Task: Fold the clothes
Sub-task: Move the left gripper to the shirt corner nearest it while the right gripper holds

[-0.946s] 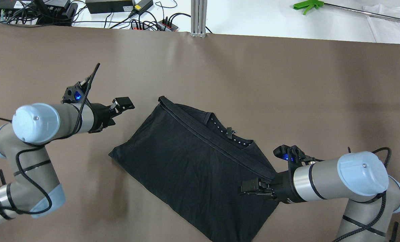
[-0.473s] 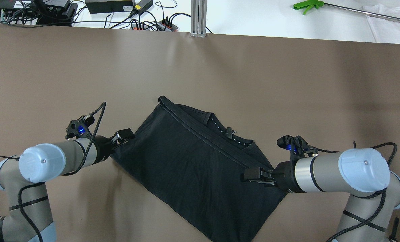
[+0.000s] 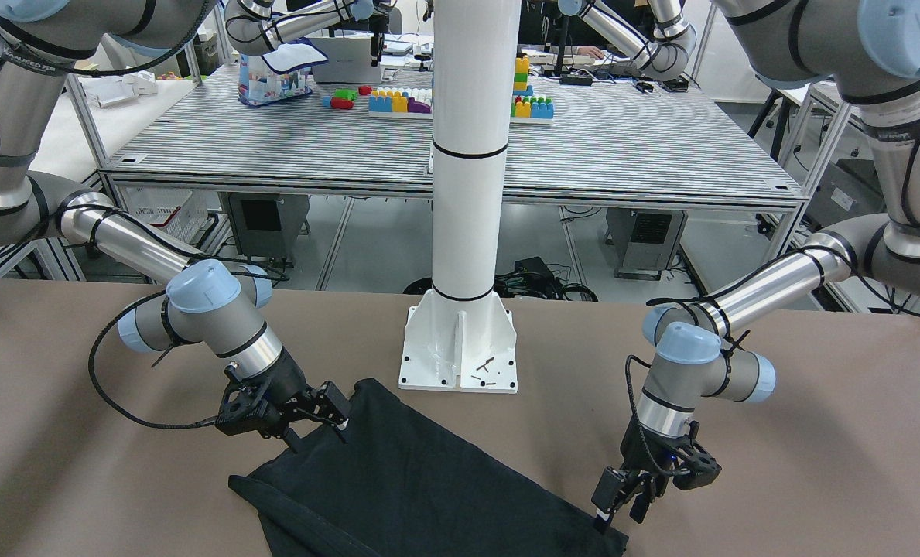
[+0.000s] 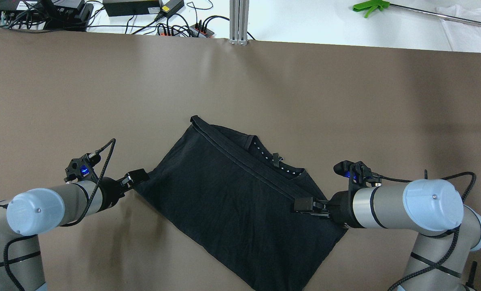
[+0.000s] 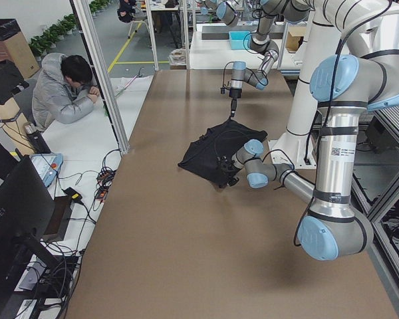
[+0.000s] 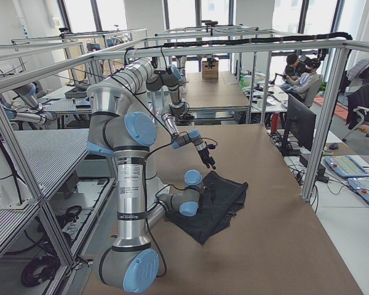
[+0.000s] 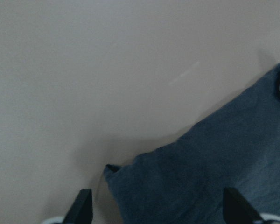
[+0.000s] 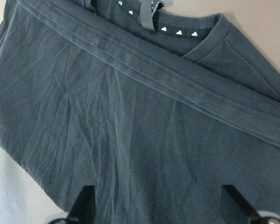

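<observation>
The black cloth (image 4: pixel 224 194) lies folded and skewed on the brown table (image 4: pixel 305 89), with a hemmed band across it and a collar at its far side. My left gripper (image 4: pixel 137 176) is open at the cloth's left corner. In the left wrist view (image 7: pixel 158 210) that corner (image 7: pixel 114 169) lies between the fingertips (image 7: pixel 84 207). My right gripper (image 4: pixel 305 205) is open well above the cloth's right part, and the right wrist view shows the cloth (image 8: pixel 154 140) filling the frame. In the front view the cloth (image 3: pixel 429 480) lies between the left gripper (image 3: pixel 610 503) and the right gripper (image 3: pixel 336 414).
The white post's base plate (image 3: pixel 460 348) stands just behind the cloth on the robot's side. Cables and power supplies (image 4: pixel 143 8), an aluminium post (image 4: pixel 239 20) and a green tool (image 4: pixel 369 6) lie beyond the table's far edge. A seated person (image 5: pixel 66 86) is beside the table.
My left gripper has come down and back toward me, from beside the cloth's far left edge to its left corner. My right gripper has shifted slightly away from me over the cloth.
</observation>
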Action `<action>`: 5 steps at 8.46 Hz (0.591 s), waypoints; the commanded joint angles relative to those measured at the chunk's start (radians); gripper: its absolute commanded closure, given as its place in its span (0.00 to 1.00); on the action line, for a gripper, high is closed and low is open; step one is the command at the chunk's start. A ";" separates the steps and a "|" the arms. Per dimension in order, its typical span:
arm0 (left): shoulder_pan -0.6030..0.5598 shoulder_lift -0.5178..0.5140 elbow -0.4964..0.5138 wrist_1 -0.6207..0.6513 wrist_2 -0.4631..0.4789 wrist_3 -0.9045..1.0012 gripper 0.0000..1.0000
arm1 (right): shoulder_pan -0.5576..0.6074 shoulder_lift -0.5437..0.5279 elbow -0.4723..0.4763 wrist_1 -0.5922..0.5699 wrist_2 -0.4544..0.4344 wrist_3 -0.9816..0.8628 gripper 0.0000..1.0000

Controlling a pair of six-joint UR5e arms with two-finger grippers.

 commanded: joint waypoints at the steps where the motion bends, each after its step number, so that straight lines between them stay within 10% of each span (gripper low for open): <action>1: 0.007 -0.020 0.016 -0.001 -0.001 0.005 0.00 | -0.001 0.001 -0.003 0.000 -0.002 0.000 0.05; 5: 0.012 -0.059 0.081 -0.002 0.005 0.014 0.00 | -0.001 0.001 -0.005 0.000 -0.004 0.000 0.05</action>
